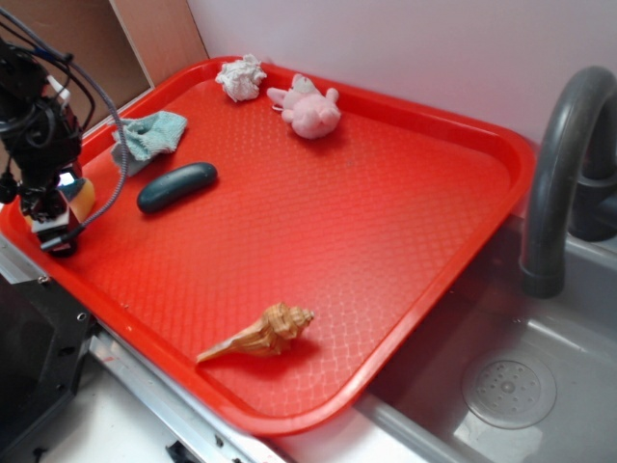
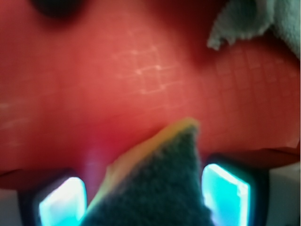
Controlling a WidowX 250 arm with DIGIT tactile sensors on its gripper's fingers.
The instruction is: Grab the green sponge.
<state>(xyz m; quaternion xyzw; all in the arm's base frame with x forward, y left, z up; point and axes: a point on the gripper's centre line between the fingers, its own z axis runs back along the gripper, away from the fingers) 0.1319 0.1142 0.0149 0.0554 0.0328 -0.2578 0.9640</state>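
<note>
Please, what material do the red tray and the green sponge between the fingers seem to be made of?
The red tray looks like molded plastic: glossy raised rim, fine grid texture over its floor. The green sponge seems to be soft yellow foam with a dark green, coarse, matte scouring layer on top; the wrist view is blurred, so the fibres are only suggested.

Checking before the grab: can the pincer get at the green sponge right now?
Probably yes. The pincer sits right over the green sponge, one finger on each side, nothing between them; whether the fingers already touch it is unclear.
</note>
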